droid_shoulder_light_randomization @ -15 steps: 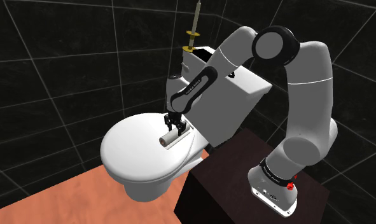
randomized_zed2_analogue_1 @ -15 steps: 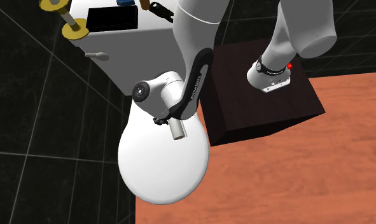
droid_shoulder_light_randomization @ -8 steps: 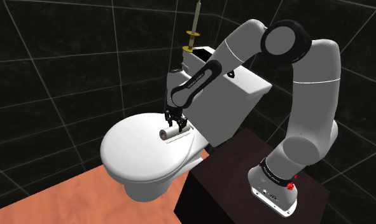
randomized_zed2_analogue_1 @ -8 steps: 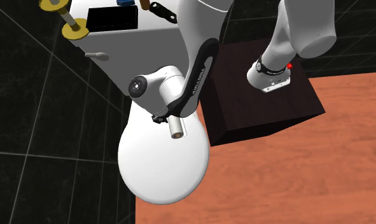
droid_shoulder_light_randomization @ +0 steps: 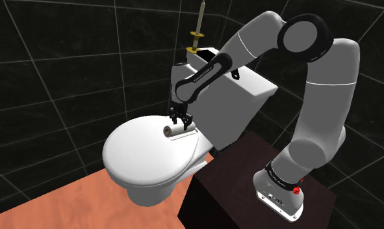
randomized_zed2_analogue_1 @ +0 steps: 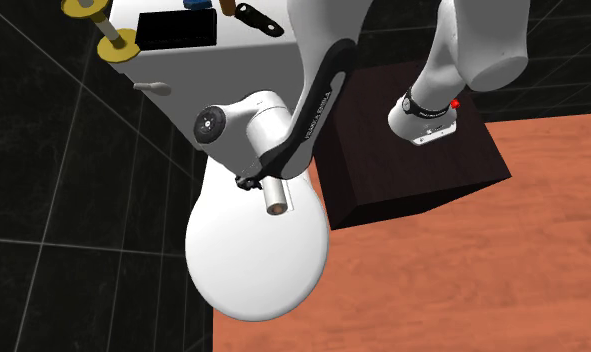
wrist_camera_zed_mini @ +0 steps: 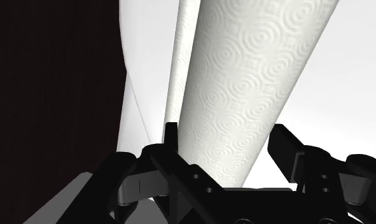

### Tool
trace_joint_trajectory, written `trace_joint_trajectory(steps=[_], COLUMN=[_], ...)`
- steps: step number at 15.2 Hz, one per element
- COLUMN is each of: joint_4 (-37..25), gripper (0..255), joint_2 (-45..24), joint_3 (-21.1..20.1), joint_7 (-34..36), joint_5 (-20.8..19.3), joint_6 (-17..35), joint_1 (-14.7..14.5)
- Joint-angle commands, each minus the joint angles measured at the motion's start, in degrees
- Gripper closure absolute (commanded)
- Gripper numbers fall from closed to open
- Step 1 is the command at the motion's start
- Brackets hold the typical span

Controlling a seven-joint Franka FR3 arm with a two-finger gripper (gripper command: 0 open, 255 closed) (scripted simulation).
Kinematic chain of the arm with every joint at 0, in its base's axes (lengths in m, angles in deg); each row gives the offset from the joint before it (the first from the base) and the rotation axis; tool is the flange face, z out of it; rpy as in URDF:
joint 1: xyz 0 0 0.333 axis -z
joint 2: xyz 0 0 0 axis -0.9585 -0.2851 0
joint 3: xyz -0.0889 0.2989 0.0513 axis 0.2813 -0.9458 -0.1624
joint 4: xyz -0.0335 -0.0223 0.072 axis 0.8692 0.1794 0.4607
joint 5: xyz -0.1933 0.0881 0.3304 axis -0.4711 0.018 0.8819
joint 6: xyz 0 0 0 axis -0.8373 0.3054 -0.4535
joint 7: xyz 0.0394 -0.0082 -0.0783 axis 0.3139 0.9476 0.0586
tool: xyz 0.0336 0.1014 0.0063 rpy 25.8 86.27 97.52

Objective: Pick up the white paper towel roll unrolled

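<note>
Fingers point(wrist_camera_zed_mini: 171, 135) sit one on each side of the roll point(wrist_camera_zed_mini: 237, 95) and press against its embossed white surface, so the gripper point(wrist_camera_zed_mini: 228, 137) is pinching the roll near one end, not spread and not closed on nothing. The roll runs straight out from the gripper, with a loose strip point(wrist_camera_zed_mini: 179, 70) of the same paper just beside it, the unrolled part by the look of it. In the shoulder view the gripper point(droid_shoulder_light_randomization: 179, 120) points down with the roll point(droid_shoulder_light_randomization: 174, 129) under it, over the back of the white toilet lid point(droid_shoulder_light_randomization: 135, 156), close to the tank point(droid_shoulder_light_randomization: 249, 97). The second exterior view has the roll point(randomized_zed2_analogue_1: 276, 197) sticking out below the hand over the lid point(randomized_zed2_analogue_1: 253, 270), its open core end facing the camera. Whether it touches the lid or is just clear of it I can't tell. The arm point(droid_shoulder_light_randomization: 320, 97) arches over from the dark stand point(droid_shoulder_light_randomization: 236, 188), which is on the reddish floor point(randomized_zed2_analogue_1: 463, 280). Progress, as a judgement: reach and grasp look done. What's left is a clear lift off the lid, strip included.
</note>
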Motion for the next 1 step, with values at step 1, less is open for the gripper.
trace_joint_trajectory(steps=[1], joint_4=[0.1], gripper=[255], joint_2=[0.4], joint_3=[-0.1], joint_7=[-0.2], joint_5=[0.1], joint_6=[-0.3], joint_1=[0.1])
